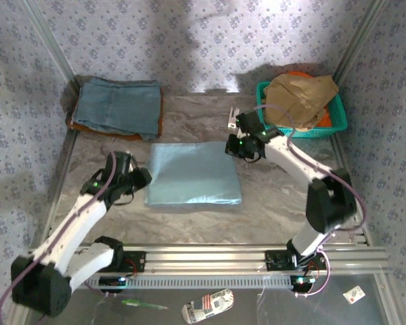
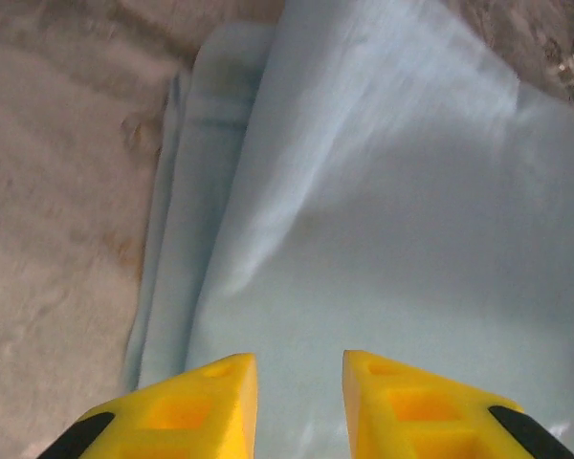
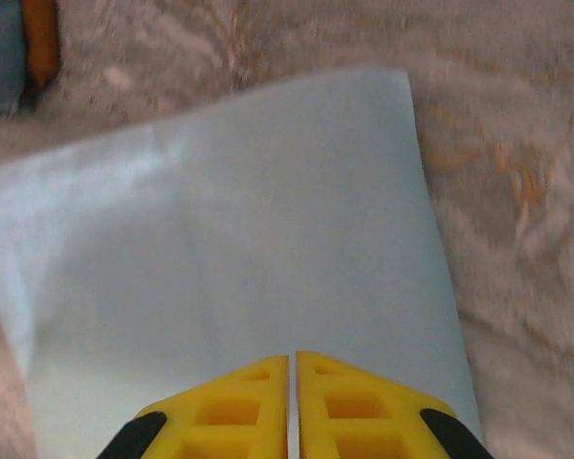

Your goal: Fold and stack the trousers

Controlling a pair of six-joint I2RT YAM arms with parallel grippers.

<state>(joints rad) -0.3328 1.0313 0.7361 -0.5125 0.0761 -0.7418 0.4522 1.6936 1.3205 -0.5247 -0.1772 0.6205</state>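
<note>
Top external: trousers [image 1: 193, 174] folded to flat rect, mid desk [image 1: 277, 203], betw the 2 arms
Left wrist: left claw [image 2: 299, 368] spread a bit, fingers apart, over trousers nr layered side edge
Right wrist: right claw [image 3: 292, 359] pressed together, over trousers' smooth top
Far-left corner: slate-blue garment [image 1: 118, 107], folded
Far-right corner: teal basket [image 1: 340, 115] w/ tan-brown garment [image 1: 301, 95] inside

Left arm [image 1: 81, 217], right arm [image 1: 291, 159]: white tube links, black joint blocks [image 1: 328, 203]. Lilac cable [image 1: 355, 196] runs along each. Small green lights [image 1: 95, 184] near the wrists. Left gripper [image 2: 299, 368], right gripper [image 3: 292, 359]: yellow plastic fingers [image 2: 210, 402] with square pockets and black patches [image 3: 139, 435] on the outer edges.
</note>
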